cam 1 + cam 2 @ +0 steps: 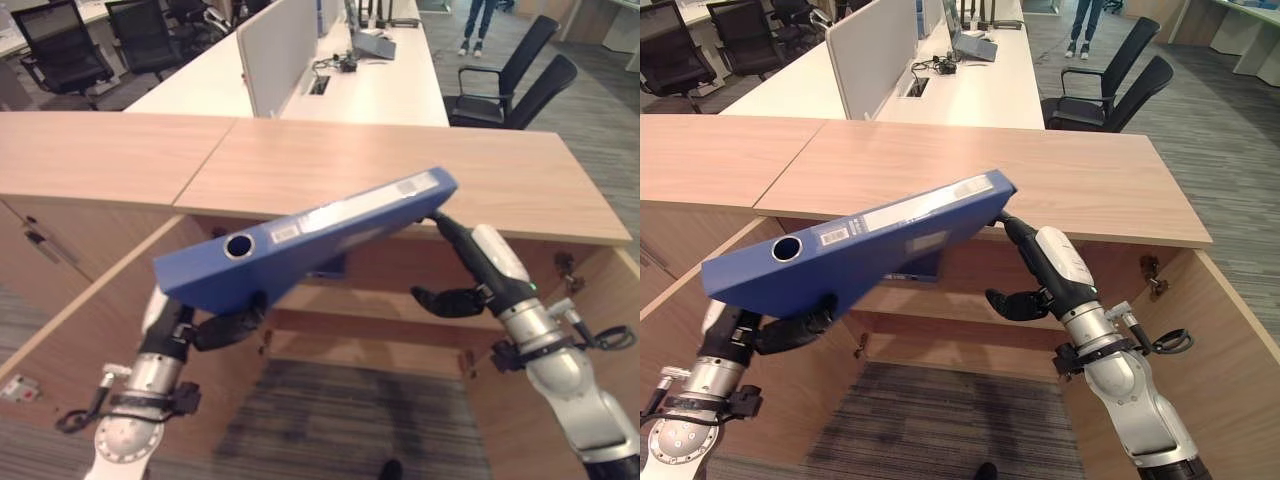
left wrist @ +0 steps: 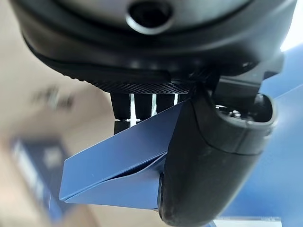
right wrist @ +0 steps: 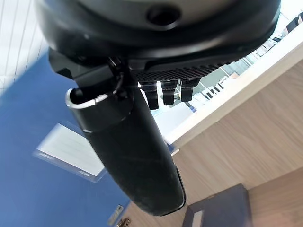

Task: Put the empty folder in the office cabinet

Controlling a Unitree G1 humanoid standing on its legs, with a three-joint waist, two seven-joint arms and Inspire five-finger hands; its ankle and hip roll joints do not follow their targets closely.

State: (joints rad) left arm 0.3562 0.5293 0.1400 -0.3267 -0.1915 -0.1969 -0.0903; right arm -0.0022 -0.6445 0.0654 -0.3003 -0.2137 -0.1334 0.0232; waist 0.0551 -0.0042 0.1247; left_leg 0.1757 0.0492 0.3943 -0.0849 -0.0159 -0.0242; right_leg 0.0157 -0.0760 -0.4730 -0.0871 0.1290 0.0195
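Blue lever-arch cardboard folder (image 1: 310,240) tilted between both hands: left hand (image 1: 225,328) pinching its lower end, right hand (image 1: 470,262) straight-fingered under its upper end.

Left and right eye views: paired head cameras looking down and forward over the long wooden cabinet top (image 1: 400,170), sharing the tilted blue lever-arch folder (image 1: 300,240) and both arms. Left wrist view: very close along the left robot hand (image 2: 208,165) to the folder's edge. Right wrist view: equally close along the right robot hand (image 3: 132,156), beside the folder's face.
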